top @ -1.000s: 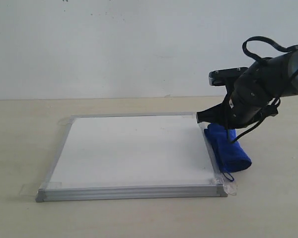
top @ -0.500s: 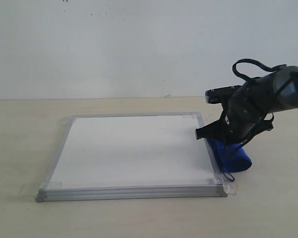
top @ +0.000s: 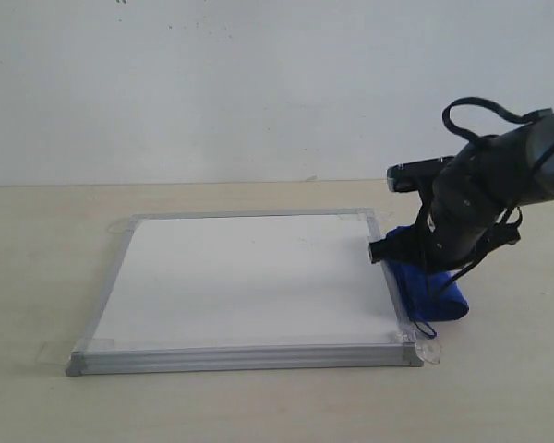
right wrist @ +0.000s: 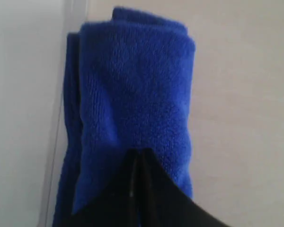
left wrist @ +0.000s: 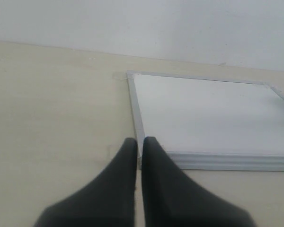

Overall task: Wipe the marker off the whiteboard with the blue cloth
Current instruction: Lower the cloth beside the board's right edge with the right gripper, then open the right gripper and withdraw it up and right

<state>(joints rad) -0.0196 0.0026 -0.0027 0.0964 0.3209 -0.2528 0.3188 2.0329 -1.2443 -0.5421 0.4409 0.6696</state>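
The whiteboard (top: 245,277) lies flat on the table, its white face plain, and no marker lines show on it in any view. The blue cloth (top: 431,288) lies folded on the table against the board's right frame. My right gripper (top: 379,249) is low over the cloth's far end, at the board's right edge. In the right wrist view its jaws (right wrist: 139,153) are shut, tips over the blue cloth (right wrist: 137,80), with nothing seen between them. My left gripper (left wrist: 139,142) is shut and empty, just off a corner of the whiteboard (left wrist: 213,113); it is outside the exterior view.
The light wooden table (top: 46,277) runs around the board on all sides, with a white wall (top: 212,83) behind it. Clear tape tabs (top: 432,351) stick out at the board's corners. The cloth's thin loop (top: 426,328) lies near the front right corner.
My right arm has come down from above the board's far right corner onto the cloth and drifted slightly right. The cloth and board lie where they were.
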